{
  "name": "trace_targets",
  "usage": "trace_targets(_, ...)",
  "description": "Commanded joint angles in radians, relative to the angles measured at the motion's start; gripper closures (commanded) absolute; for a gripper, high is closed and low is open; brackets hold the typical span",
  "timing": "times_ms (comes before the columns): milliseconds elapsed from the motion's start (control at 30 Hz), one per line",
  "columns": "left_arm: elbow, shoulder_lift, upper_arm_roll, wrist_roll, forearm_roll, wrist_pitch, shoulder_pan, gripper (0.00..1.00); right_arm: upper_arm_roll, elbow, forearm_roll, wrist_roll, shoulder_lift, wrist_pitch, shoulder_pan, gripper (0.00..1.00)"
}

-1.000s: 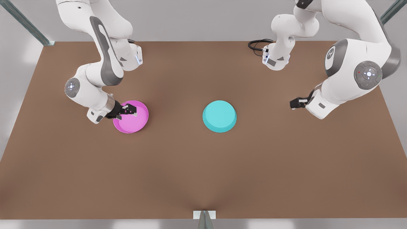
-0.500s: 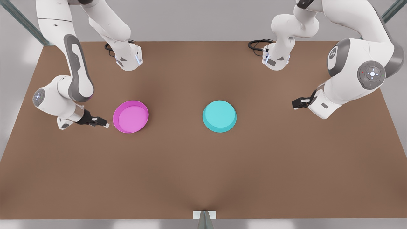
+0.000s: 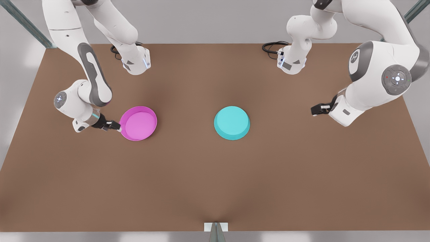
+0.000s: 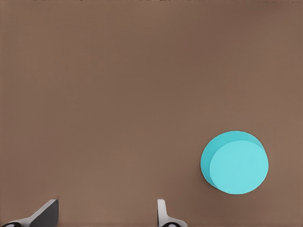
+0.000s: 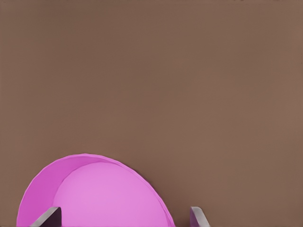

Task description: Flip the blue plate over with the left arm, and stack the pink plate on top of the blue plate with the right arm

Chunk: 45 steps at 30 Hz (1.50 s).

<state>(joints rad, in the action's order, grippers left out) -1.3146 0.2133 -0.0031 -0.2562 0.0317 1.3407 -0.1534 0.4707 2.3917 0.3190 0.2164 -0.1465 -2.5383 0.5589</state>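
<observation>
Table [image 3: 215,185]: right tool [image 3: 116,126] nearer pink plate [image 3: 138,123]

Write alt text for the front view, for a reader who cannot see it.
On a brown table, the right gripper sits open at the pink plate's rim, on the front view's left. The blue plate lies bottom-up at centre, and the left gripper waits open, apart from it, on the front view's right.

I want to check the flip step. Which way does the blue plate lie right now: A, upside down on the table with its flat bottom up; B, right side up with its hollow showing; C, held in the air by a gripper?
A: the blue plate rests on the table showing a plain flat bottom, with no gripper near it.
</observation>
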Motion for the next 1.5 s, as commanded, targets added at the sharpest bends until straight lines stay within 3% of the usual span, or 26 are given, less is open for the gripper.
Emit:
trace_targets(0,0.0,0.0,0.0,0.0,-0.001,0.0,0.0,0.0,0.002,0.01,0.0,0.02,-0.001,-0.013,0.001,0.0)
trace_targets(200,0.0,0.0,0.0,0.002,-0.001,0.003,0.002,0.0,0.008,0.024,0.0,0.132,-0.071,-0.079,0.024,0.0)
trace_targets(400,0.0,0.001,0.0,0.002,-0.003,0.003,0.002,0.0,0.08,0.026,0.0,0.233,-0.104,-0.066,0.079,0.0)
trace_targets(600,0.0,0.003,0.0,0.002,-0.003,0.003,0.002,0.0,0.088,0.047,0.0,0.342,-0.107,-0.005,0.072,0.0)
trace_targets(1200,0.0,0.014,0.0,0.002,0.002,0.008,0.02,0.0,0.086,0.041,-0.104,0.357,-0.215,-0.102,0.108,0.0)
trace_targets(1300,0.014,0.028,-0.003,-0.002,0.004,0.046,0.009,0.0,0.086,0.041,-0.104,0.357,-0.215,-0.102,0.104,0.05)
trace_targets(1400,0.048,0.06,-0.012,0.006,0.011,0.112,0.009,0.0,0.086,0.04,-0.101,0.354,-0.215,-0.102,0.099,0.23)
trace_targets(1467,0.048,0.067,-0.014,0.026,0.033,0.14,0.009,0.0,0.086,0.038,-0.101,0.354,-0.222,-0.102,0.101,0.3)
